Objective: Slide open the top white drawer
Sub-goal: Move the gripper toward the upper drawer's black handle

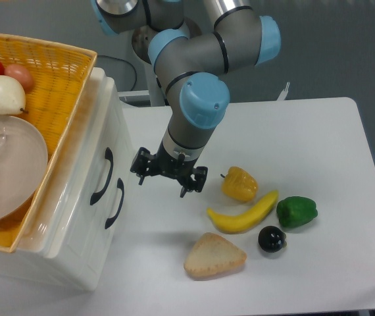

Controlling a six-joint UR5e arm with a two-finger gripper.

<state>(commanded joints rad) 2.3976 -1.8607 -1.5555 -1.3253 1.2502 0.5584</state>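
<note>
1. The gripper (pixel 168 179) is seen with its two fingers spread wide apart; nothing is held between them.
2. The gripper hangs well above the table (pixel 319 145), near the drawer fronts and to their right, without contact.
3. The top white drawer (pixel 102 141) is located at the left of the scene, under the yellow wicker basket (pixel 56 72), and appears closed. Its black curved handle (pixel 100 176) lies on the front face, above the handle of the lower white drawer (pixel 89 247).
4. The drawer is judged stiff, light and glossy, so its faces would be slippery. Hold is best taken on the handle, which is likely rigid.
5. Toy fruit (pixel 243 212) lies right of the gripper, well apart from the drawers.
</note>
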